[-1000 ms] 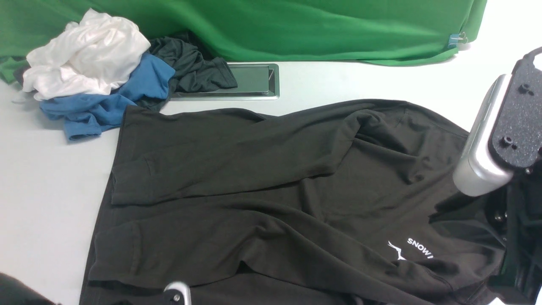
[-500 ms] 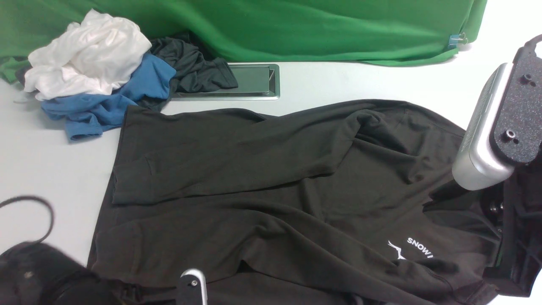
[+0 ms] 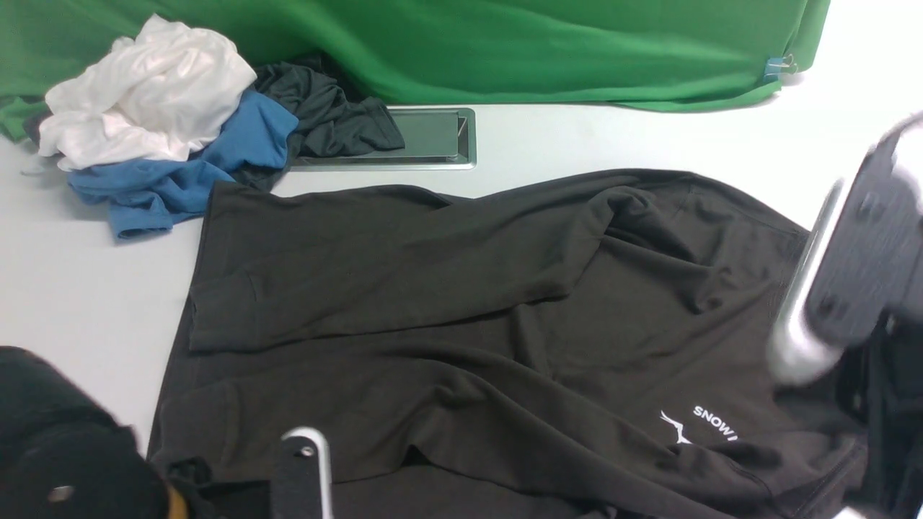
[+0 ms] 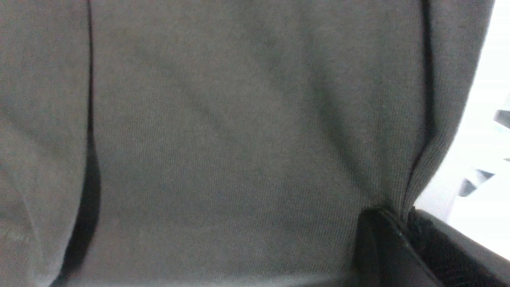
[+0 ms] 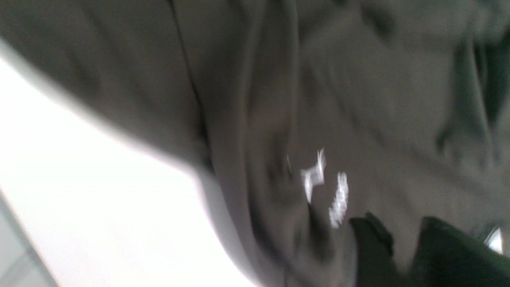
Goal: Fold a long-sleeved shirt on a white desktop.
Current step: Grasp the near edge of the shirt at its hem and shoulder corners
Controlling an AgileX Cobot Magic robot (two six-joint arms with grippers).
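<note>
The long-sleeved shirt [image 3: 461, 303] lies spread across the white desktop [image 3: 86, 288], both sleeves folded over its body. Its white logo [image 3: 710, 425] is near the front right. My left arm [image 3: 65, 447] is at the shirt's front left corner. In the left wrist view the left gripper [image 4: 406, 217] is shut on an edge of the shirt [image 4: 239, 139]. My right arm [image 3: 858, 281] is blurred over the shirt's right end. In the right wrist view the right gripper [image 5: 404, 239] has its jaws apart well above the fabric [image 5: 378, 99], beside the logo [image 5: 330, 187].
At the back left lies a pile of clothes: a white garment [image 3: 144, 94], a blue garment [image 3: 187, 173] and a smaller black garment [image 3: 324, 108]. A silver hatch [image 3: 433, 137] is set into the desktop behind the shirt. A green backdrop [image 3: 505, 50] hangs along the far edge.
The left gripper has shut on the shirt's edge and the left arm has shifted at the front left. The right jaws have opened and the right arm is moving, now blurred.
</note>
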